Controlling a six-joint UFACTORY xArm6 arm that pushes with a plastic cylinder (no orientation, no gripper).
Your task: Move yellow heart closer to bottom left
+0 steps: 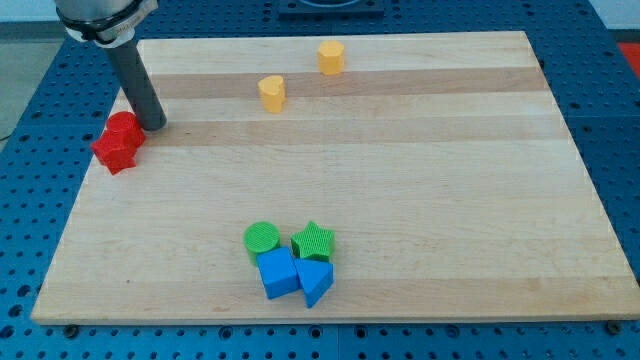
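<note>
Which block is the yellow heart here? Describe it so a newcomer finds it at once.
On the wooden board, look near the view's top edge, where two yellow blocks sit apart. The yellow heart is the lower-left one, notched on top; the yellow block up-right of it looks hexagonal.

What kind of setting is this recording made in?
Probably a robotics lab bench: a wooden board lies on a blue perforated table, with small coloured blocks such as the yellow heart, and my tip beside the red blocks.

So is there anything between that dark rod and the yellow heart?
No. In the camera view, only bare board lies between my tip and the yellow heart.
</note>
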